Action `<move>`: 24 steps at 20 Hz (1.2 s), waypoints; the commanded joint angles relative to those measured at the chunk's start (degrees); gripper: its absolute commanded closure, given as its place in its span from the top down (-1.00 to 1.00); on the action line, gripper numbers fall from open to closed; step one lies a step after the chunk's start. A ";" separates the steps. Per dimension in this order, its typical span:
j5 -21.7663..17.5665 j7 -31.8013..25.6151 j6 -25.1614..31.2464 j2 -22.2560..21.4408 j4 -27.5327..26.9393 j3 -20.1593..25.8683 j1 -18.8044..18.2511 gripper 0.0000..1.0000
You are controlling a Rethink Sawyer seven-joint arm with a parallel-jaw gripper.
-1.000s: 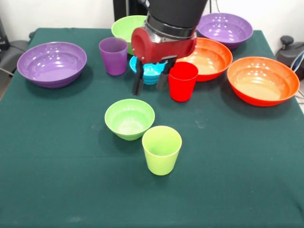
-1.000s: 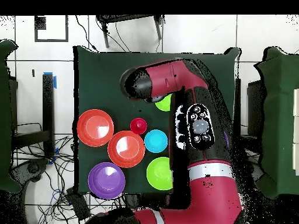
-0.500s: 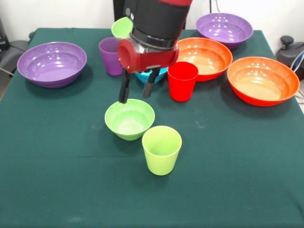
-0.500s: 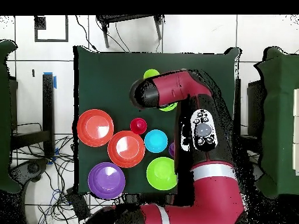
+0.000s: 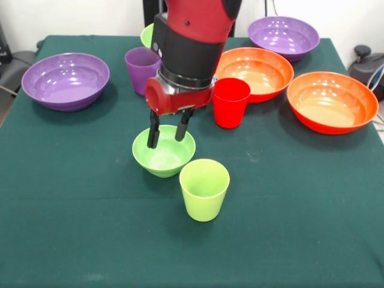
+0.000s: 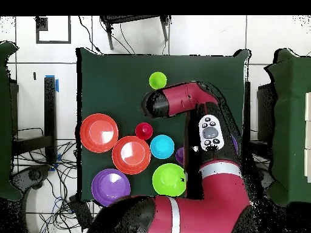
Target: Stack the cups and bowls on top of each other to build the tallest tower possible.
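Observation:
My gripper [image 5: 167, 133] is open, its two black fingers hanging over the far half of the small lime-green bowl [image 5: 164, 151], with nothing between them. The lime-green cup [image 5: 204, 189] stands upright just in front and to the right of that bowl. To the gripper's right is the red cup [image 5: 231, 102], and the purple cup [image 5: 141, 69] is behind on the left. In the overhead view the arm covers the small green bowl, while the small blue bowl [image 6: 162, 146], red cup [image 6: 144, 130] and lime-green cup [image 6: 158, 80] show. All pieces stand apart, none stacked.
Wide purple bowls sit at the far left [image 5: 66, 80] and far right [image 5: 283, 36]. Two orange bowls [image 5: 258, 69] [image 5: 332, 101] lie on the right. The medium lime-green bowl [image 5: 147, 35] peeks out behind the arm. Green cloth [image 5: 90, 234] covers the table.
The arm has moved slightly from above the lime-green cup toward the back of the table. The open gripper has come down over the small lime-green bowl. No cup or bowl has moved.

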 commanded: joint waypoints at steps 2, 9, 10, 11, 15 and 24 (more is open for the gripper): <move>-0.70 5.74 -2.28 5.03 3.21 0.18 1.14 1.00; 0.58 7.38 -2.17 2.99 6.46 -0.40 1.88 1.00; 0.98 7.81 -1.87 2.88 6.43 -0.30 2.24 1.00; 1.35 8.30 -1.91 2.65 6.84 -0.24 2.37 1.00; 2.24 9.78 -2.52 0.31 10.19 -0.91 2.76 1.00; 3.88 9.61 -3.06 -4.23 15.10 -1.54 2.88 1.00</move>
